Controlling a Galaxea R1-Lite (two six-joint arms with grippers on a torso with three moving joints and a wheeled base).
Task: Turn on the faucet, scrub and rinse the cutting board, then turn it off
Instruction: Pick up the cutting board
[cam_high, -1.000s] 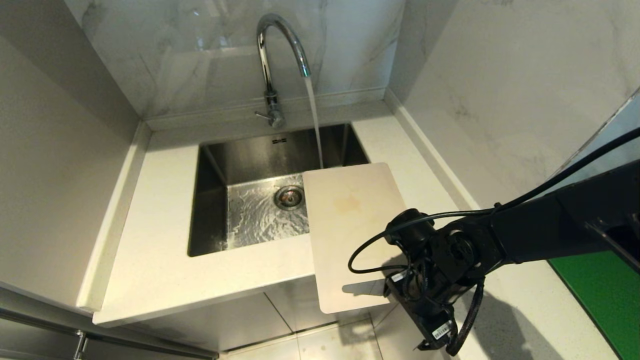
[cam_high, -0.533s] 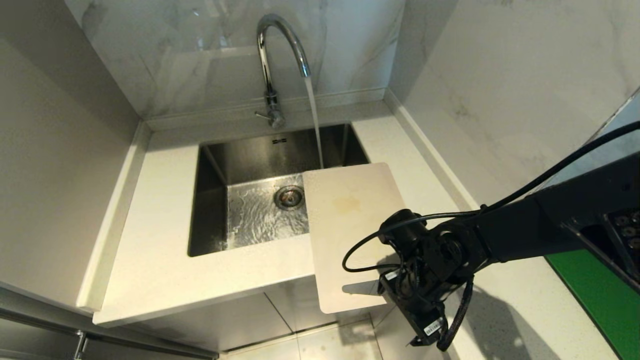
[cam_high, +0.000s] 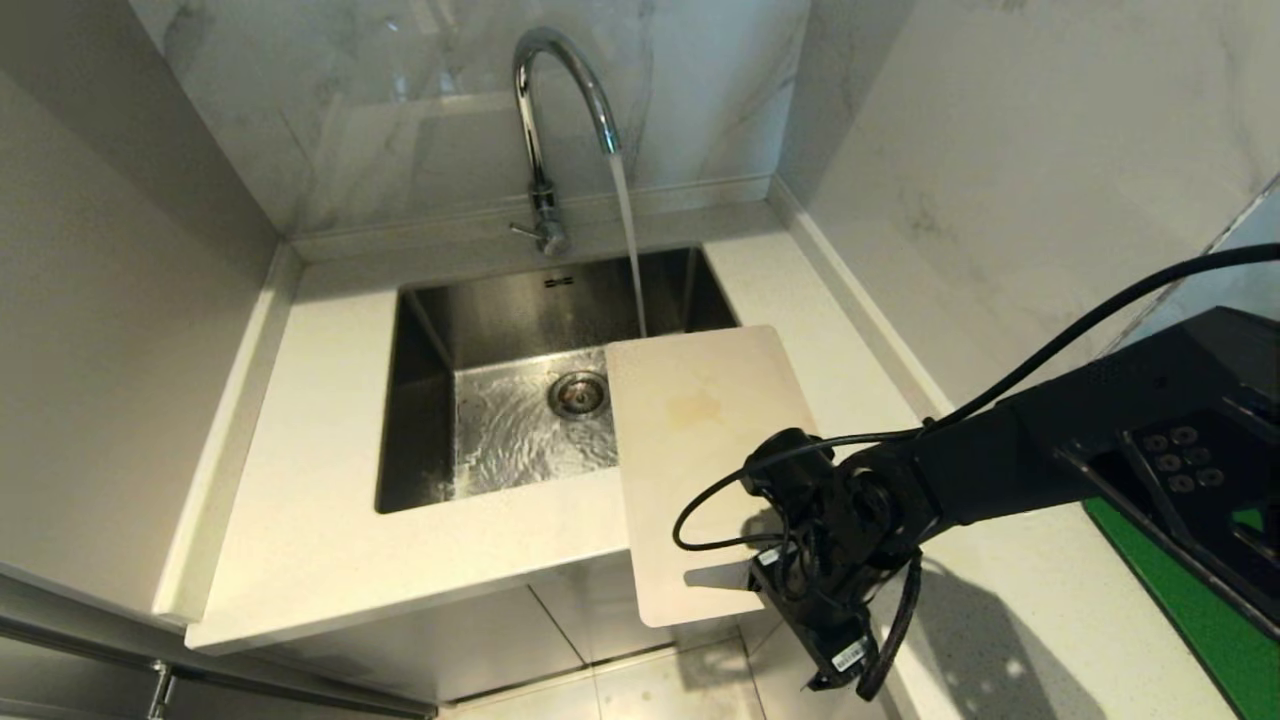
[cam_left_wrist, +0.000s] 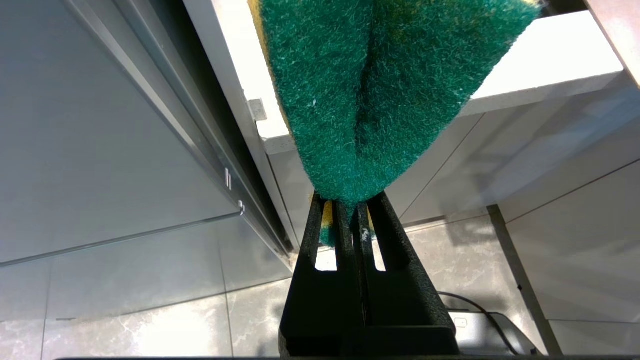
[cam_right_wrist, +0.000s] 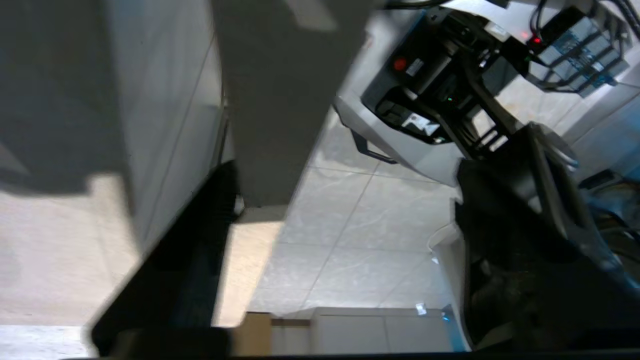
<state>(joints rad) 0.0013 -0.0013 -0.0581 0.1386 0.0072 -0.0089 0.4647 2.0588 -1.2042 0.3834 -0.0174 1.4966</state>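
The chrome faucet (cam_high: 540, 110) stands behind the sink and runs, a stream of water (cam_high: 630, 250) falling just past the far edge of the cutting board (cam_high: 700, 440). The beige board lies on the counter, over the sink's right side, its slotted near end jutting past the counter front. My right gripper (cam_high: 795, 600) (cam_right_wrist: 345, 175) points down at the board's near right corner, open with its jaws wide apart; I cannot tell whether they touch the board. Out of the head view, my left gripper (cam_left_wrist: 350, 210) is shut on a green scouring sponge (cam_left_wrist: 380, 90).
The steel sink (cam_high: 430, 330) has water swirling round its drain (cam_high: 578, 392). White counter (cam_high: 320, 500) surrounds it, with marble walls behind and at the right side. A green mat (cam_high: 1200, 590) lies at the far right. Tiled floor shows below the counter front.
My right arm has moved left, bringing the gripper closer to the board's near right corner. The water keeps running and the board has not moved.
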